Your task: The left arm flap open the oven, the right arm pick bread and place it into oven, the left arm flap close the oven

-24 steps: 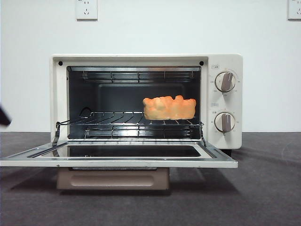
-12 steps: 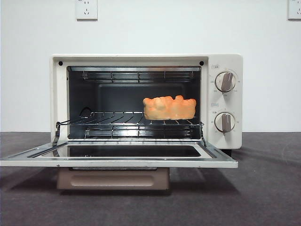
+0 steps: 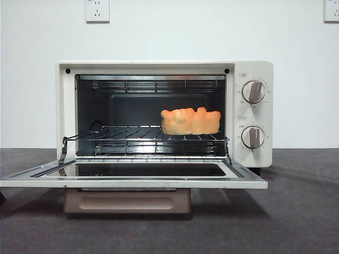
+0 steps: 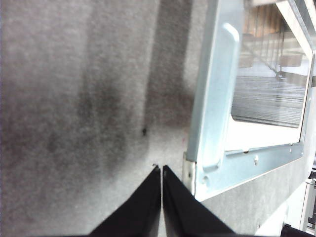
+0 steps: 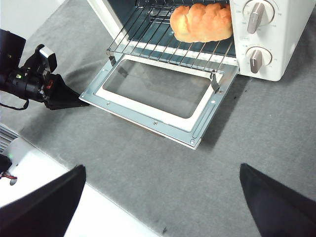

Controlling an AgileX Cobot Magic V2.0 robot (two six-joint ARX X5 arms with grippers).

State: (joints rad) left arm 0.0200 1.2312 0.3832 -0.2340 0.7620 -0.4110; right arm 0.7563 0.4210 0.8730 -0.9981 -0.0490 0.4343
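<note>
The cream-white boxy toaster oven (image 3: 164,114) fills the centre of the front view, and its glass-windowed door (image 3: 135,173) hangs flat open toward the lower part of the frame. The lumpy golden-orange bread (image 3: 190,121) sits on the wire rack (image 3: 143,135), over at the right side of the cavity, close to the panel with two round knobs (image 3: 253,91). The beige-brown bar handle (image 3: 127,201) shows beneath the dropped door.

Down in the left wrist view, the left tool (image 4: 162,170) has its two thin black tips pressed together, closed on nothing, poised over the dark grey counter (image 4: 74,98) just beside the corner of the door's metal frame (image 4: 212,123).

The right wrist view looks from above: the right tool (image 5: 163,192) has its flat black jaws spread wide at the bottom corners, empty, well clear of the oven (image 5: 256,34). The bread (image 5: 201,22) is in the upper part of that frame, and the left arm (image 5: 29,79) shows at the left edge, near the door's corner (image 5: 89,96).
</note>
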